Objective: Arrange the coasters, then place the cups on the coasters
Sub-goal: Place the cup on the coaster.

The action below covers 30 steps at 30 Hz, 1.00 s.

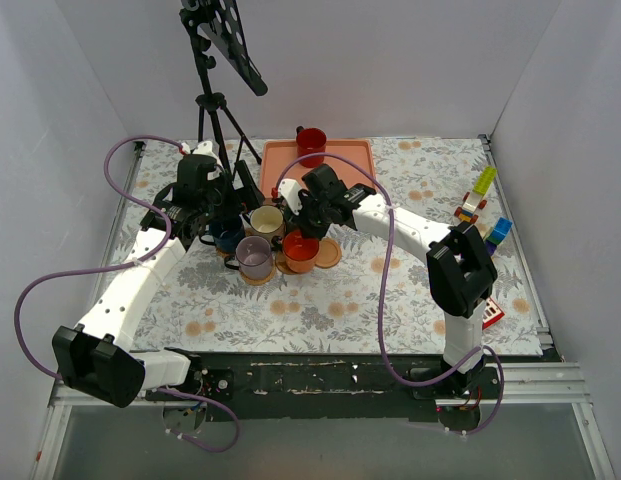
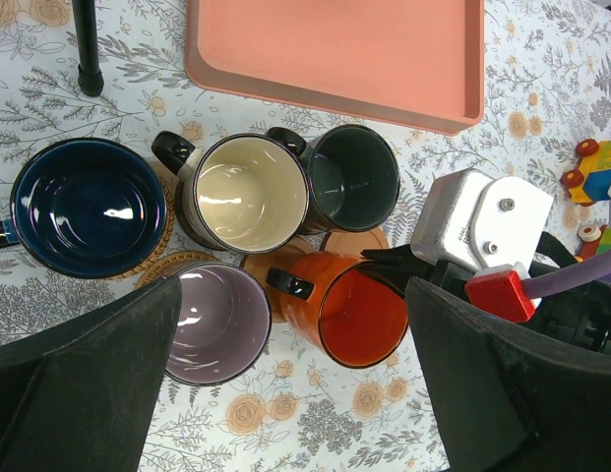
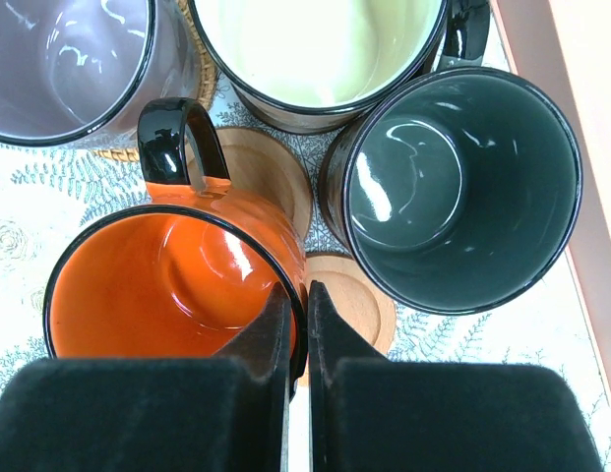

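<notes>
Five cups cluster mid-table: navy (image 2: 89, 206), cream (image 2: 251, 194), dark green (image 2: 354, 177), grey-lilac (image 2: 214, 323) and orange (image 2: 359, 315). A red cup (image 1: 311, 143) stands on the pink tray (image 1: 350, 160). My right gripper (image 3: 297, 324) is shut on the orange cup (image 3: 157, 285), pinching its rim wall with one finger inside and one outside. Tan coasters (image 3: 271, 167) (image 3: 354, 295) show beside and beneath the orange cup. A woven coaster (image 2: 167, 258) peeks out between the navy and lilac cups. My left gripper (image 2: 290, 393) hangs open above the cluster, holding nothing.
The pink tray (image 2: 335, 49) lies just behind the cups. A black tripod (image 1: 215, 110) stands at the back left, with one leg (image 2: 87, 44) near the navy cup. Toy bricks (image 1: 480, 205) sit at the right, and a red-and-white object (image 1: 493, 313) lies by the right arm's base.
</notes>
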{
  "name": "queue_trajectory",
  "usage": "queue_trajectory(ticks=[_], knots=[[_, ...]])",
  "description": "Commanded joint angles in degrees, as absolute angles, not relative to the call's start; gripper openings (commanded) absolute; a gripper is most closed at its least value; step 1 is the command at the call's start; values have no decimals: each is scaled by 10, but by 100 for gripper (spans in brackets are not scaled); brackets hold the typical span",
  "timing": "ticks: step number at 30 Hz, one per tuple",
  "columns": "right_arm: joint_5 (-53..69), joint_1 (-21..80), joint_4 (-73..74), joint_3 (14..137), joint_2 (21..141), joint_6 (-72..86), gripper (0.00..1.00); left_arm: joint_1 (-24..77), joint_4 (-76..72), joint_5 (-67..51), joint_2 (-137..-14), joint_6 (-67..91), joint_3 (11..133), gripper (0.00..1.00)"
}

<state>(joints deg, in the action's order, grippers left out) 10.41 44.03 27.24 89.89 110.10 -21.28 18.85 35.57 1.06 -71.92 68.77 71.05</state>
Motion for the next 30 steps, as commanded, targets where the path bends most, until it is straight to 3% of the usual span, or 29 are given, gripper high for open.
queue_trajectory(ticks=[1, 30], knots=[[110, 446, 223, 930, 1102, -200, 1, 185, 354, 18, -713, 679, 729, 98], [95, 452, 192, 930, 1124, -175, 1, 185, 354, 20, -711, 677, 725, 98]])
